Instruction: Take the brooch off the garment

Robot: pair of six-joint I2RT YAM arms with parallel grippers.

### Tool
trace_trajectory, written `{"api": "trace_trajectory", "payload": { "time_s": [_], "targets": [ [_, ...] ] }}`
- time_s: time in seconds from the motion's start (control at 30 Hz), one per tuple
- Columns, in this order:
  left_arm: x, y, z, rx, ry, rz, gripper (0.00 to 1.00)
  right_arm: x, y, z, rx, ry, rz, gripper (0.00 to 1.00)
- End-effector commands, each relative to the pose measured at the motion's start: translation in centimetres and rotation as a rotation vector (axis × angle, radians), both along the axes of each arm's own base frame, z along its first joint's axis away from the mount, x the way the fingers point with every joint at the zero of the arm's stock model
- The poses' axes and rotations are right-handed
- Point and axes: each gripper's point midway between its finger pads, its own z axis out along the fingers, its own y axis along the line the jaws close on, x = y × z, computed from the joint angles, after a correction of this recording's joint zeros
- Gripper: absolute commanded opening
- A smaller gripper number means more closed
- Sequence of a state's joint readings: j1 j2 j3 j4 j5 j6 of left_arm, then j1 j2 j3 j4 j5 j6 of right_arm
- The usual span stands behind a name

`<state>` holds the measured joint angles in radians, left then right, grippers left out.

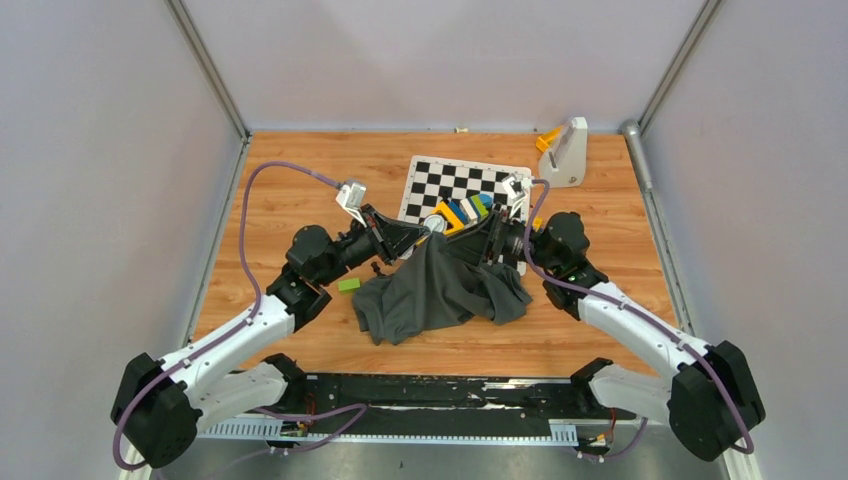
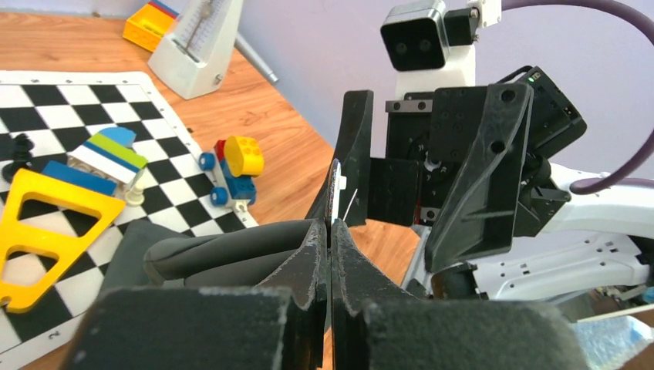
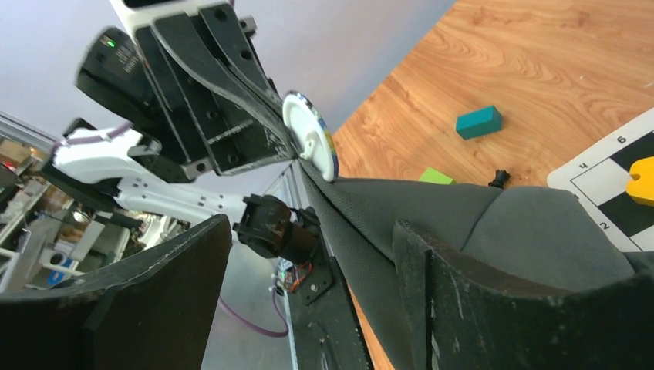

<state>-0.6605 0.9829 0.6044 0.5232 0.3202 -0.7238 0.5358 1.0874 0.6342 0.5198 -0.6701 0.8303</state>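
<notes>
Left gripper (image 2: 330, 245) is clamped right down, fingertips pressed together with no gap between them, and the brooch (image 3: 310, 137), a round white disc, sits right at their tips, edge-on from the left wrist view. The garment (image 1: 440, 290) hangs from that disc, dark grey fabric pulled taut up to it, while the rest lies heaped on the wooden table (image 1: 300, 180), between the two arms and just in front of the chequered board (image 1: 470, 180). One corner of the cloth overlaps the board's near edge. Right gripper (image 3: 312, 231) faces the left one at close range, its fingers spread wide, and the stretched fabric runs up between them; it grips nothing. On the board there's a brick-built toy car (image 2: 231, 173) and a flat yellow frame (image 2: 46, 223) beside striped bricks. A green block (image 1: 348, 285) lies on the wood just left of the cloth, a teal block (image 3: 478, 122) further out, and a pale metronome (image 1: 567, 152) stands at the far right corner
</notes>
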Motion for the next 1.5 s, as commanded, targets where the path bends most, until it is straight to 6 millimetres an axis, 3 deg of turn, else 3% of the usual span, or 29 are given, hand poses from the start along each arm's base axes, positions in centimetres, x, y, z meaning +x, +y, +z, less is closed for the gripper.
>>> {"api": "trace_trajectory", "payload": {
  "time_s": [0.0,0.17,0.37,0.4,0.57,0.67,0.87,0.97,1.03,1.13,1.2,1.33,1.47],
  "targets": [
    [0.6,0.7,2.0,0.008,-0.064,0.048,0.00,-0.3,1.4,-1.2,-0.049,-0.087,0.044,0.73],
    [0.7,0.7,1.7,0.019,-0.060,0.053,0.00,0.2,2.4,-2.2,-0.082,-0.075,0.041,0.46],
    [1.0,0.8,0.6,0.058,-0.041,0.066,0.00,0.9,2.5,-2.1,-0.108,-0.043,0.014,0.02],
    [1.0,0.9,0.5,0.069,-0.044,0.071,0.00,1.2,2.4,-2.2,-0.117,-0.030,-0.007,0.00],
    [1.4,1.5,-1.6,0.141,-0.009,0.102,0.00,2.4,1.7,-2.0,-0.142,0.004,-0.095,0.00],
    [1.5,1.7,-3.1,0.182,0.023,0.118,0.00,4.3,0.6,-2.1,-0.189,0.060,-0.208,0.00],
    [1.6,2.2,-4.2,0.211,0.073,0.139,0.00,8.4,-4.9,-1.7,-0.154,0.191,-0.455,0.00],
    [1.5,2.5,-4.3,0.204,0.091,0.149,0.00,9.1,-6.5,-1.8,-0.141,0.202,-0.525,0.00],
    [1.3,2.6,-4.1,0.188,0.099,0.150,0.00,8.9,-6.6,-2.0,-0.149,0.196,-0.522,0.10],
    [1.0,2.7,-3.6,0.148,0.120,0.149,0.00,7.8,-6.1,-2.2,-0.165,0.173,-0.460,0.52],
    [0.7,2.8,-3.0,0.110,0.133,0.146,0.00,6.8,-5.7,-1.8,-0.161,0.135,-0.408,0.68],
    [-0.1,2.6,-1.3,-0.002,0.159,0.114,0.00,3.9,-4.8,-0.2,-0.089,0.033,-0.271,0.73],
    [-1.1,2.3,0.7,-0.137,0.178,0.065,0.00,1.4,-3.6,1.4,-0.004,0.013,-0.132,0.70]
  ]
}}
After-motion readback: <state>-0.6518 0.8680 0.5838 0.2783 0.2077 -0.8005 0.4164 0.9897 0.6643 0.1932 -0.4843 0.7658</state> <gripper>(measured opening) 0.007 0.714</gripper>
